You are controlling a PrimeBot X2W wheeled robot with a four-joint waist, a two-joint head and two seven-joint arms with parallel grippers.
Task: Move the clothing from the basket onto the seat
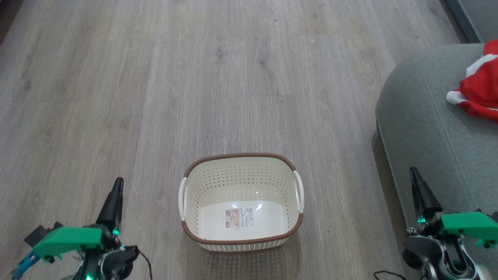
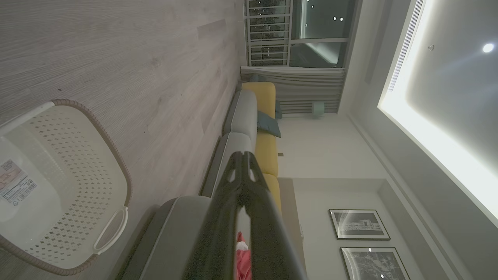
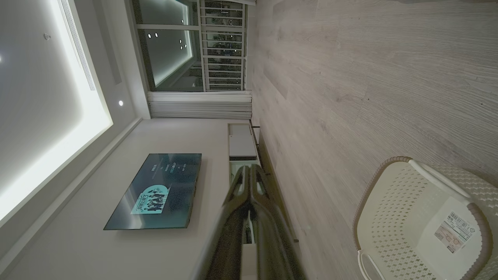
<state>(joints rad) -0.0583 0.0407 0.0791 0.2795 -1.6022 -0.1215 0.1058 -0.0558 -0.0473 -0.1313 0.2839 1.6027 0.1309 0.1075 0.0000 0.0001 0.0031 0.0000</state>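
In the head view the basket (image 1: 238, 156) stands on the wooden floor (image 1: 155, 97) with nothing inside but its label sticker (image 1: 239, 217). The clothing (image 1: 480, 89) lies right of the basket and beyond it, on the grey seat (image 1: 424, 128). The left gripper (image 1: 116, 186) hangs left of the basket and the right gripper (image 1: 415, 177) right of it, just before the seat's front; each shows as a single dark spike, so this view cannot tell the fingers' state. In the left wrist view the left gripper (image 2: 243, 157) has its tips pressed together on nothing, with the basket (image 2: 116, 163) to one side, the seat (image 2: 171, 233) behind, and a red sliver of clothing (image 2: 243, 260) seen through the slot lower down between the fingers. In the right wrist view the right gripper (image 3: 251, 169) is likewise closed and empty, the basket (image 3: 369, 182) beside it. The move looks finished, but the clothing runs off the head view's right edge, so part of it may overhang the seat and could slide off. A swing of the right arm could snag the upholstery or knock the light basket over. Both wrist views cut the basket off.
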